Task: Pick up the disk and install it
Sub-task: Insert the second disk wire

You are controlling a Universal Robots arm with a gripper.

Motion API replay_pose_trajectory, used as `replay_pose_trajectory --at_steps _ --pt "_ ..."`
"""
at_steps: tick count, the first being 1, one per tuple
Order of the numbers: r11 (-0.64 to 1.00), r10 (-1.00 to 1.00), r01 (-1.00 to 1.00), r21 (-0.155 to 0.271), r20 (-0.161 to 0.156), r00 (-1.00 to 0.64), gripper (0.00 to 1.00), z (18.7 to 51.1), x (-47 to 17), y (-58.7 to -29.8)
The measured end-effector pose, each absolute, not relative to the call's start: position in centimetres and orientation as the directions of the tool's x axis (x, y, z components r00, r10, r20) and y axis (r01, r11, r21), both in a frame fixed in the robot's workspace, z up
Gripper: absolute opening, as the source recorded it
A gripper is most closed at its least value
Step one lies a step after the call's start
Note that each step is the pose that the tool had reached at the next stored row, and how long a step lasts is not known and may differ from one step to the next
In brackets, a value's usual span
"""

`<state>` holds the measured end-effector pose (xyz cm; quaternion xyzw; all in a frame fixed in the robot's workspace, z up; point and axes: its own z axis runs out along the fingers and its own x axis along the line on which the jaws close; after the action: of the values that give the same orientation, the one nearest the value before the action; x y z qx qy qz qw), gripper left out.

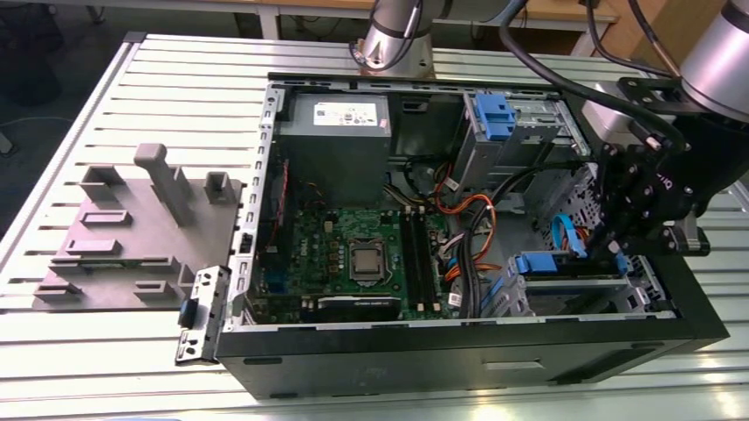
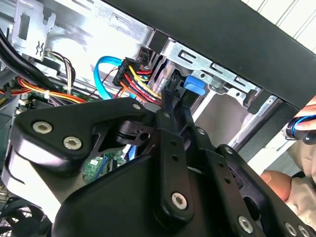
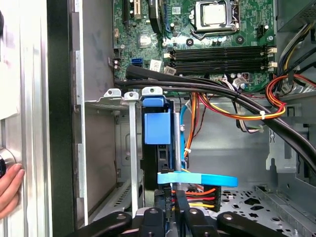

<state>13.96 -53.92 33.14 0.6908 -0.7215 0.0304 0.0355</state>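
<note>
An open computer case (image 1: 468,346) lies on its side on a ribbed metal desk (image 1: 70,114). Inside it are a green motherboard (image 1: 351,254), a grey power supply (image 1: 333,145) with a white sticker, and bundles of orange and black cables (image 1: 468,215). The black tool (image 1: 638,206) reaches into the case on the exterior view's right, just above the disk (image 1: 550,263), whose blue carrier sits in a metal bay. A grey plastic fixture (image 1: 135,232) stands on the desk at the exterior view's left.
</note>
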Motion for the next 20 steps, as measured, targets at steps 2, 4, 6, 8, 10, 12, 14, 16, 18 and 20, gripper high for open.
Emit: replay_pose_trajectory --at_steps 2,4,6,8,10,12,14,16,18,20 --pt "0.044 -0.995 -0.999 0.005 0.093 -0.043 0.21 33.11 13.95 -54.08" --pt "0.044 -0.995 -0.999 0.005 0.093 -0.043 0.21 33.11 13.94 -54.13" --pt "0.044 -0.995 -0.999 0.005 0.092 -0.043 0.21 33.06 13.94 -54.16" --pt "0.044 -0.995 -0.999 0.005 0.092 -0.043 0.21 32.98 13.93 -54.19" --pt "0.044 -0.995 -0.999 0.005 0.091 -0.043 0.21 32.94 13.94 -54.19" --pt "0.044 -0.995 -0.999 0.005 0.091 -0.043 0.21 32.93 13.94 -54.19" --pt "0.044 -0.995 -0.999 0.005 0.091 -0.043 0.21 32.93 13.94 -54.19" --pt "0.044 -0.995 -0.999 0.005 0.091 -0.043 0.21 32.88 13.94 -54.19" --pt "0.044 -0.995 -0.999 0.005 0.091 -0.043 0.21 32.85 13.94 -54.19" --pt "0.044 -0.995 -0.999 0.005 0.091 -0.043 0.21 32.85 13.94 -54.19"
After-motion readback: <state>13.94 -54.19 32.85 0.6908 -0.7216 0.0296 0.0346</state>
